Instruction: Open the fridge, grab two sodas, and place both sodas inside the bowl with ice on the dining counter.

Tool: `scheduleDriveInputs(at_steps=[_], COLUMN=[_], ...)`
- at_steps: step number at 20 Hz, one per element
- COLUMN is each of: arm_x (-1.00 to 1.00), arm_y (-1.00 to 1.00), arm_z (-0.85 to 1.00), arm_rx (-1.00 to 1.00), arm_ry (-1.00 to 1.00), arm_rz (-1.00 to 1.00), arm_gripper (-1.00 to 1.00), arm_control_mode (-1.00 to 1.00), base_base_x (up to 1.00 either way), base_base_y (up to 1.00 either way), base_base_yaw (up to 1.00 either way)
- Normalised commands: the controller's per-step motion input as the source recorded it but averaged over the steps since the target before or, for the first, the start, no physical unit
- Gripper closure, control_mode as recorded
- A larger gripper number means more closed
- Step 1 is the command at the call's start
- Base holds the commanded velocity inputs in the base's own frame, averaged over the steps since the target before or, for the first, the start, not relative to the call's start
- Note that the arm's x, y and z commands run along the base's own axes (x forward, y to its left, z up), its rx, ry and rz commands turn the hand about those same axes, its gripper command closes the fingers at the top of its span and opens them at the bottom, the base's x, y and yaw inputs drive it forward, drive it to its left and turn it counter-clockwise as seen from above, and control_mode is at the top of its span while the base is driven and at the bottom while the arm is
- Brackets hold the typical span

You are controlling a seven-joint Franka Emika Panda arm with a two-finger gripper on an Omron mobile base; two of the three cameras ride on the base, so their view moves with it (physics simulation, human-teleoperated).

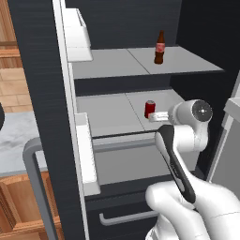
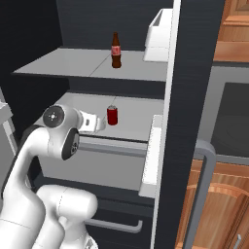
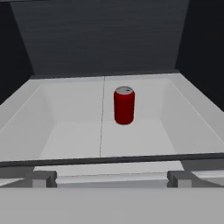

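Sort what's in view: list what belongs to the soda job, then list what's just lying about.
Belongs to the job:
- fridge, door open
- red soda can, upright on the lower shelf
- brown soda bottle, upright on the upper shelf
- pincer, open, aimed at the can, not touching it

Just lying about:
- white door bins
- wooden cabinets

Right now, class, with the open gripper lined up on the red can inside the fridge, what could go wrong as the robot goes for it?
1. The red soda can stands upright and apart from the open gripper; an off-centre approach could likely knock it over.
2. The can sits on a shelf, so the fingers might catch its front edge.
3. The open fridge door hangs close to the arm and could be struck when pulling back.
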Motion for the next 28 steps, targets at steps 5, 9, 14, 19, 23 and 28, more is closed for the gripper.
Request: scheduleDriveInputs(at_steps=[5,9,14,19,23,28], arm_x=[0.6,0.52,0.5,0.53,0.52,0.44], arm_y=[0.0,-0.08,-0.16,-0.12,-0.05,-0.02], arm_z=[0.0,0.0,0.0,0.0,-0.01,-0.09], arm_rx=[0.0,0.0,0.0,0.0,0.0,0.0], arm_ry=[0.0,0.0,0.0,0.01,0.02,0.02], arm_rz=[0.0,0.01,0.01,0.0,0.0,0.0], arm_gripper=[-1.0,-1.0,-1.0,-1.0,-1.0,-1.0], arm_control_mode=[-1.0,-1.0,-1.0,-1.0,-1.0,-1.0], base_base_x=[0.0,0.0,0.0,0.0,0.0,0.0], base_base_y=[0.0,0.0,0.0,0.0,0.0,0.0], base_base_yaw=[0.0,0.0,0.0,0.0,0.0,0.0])
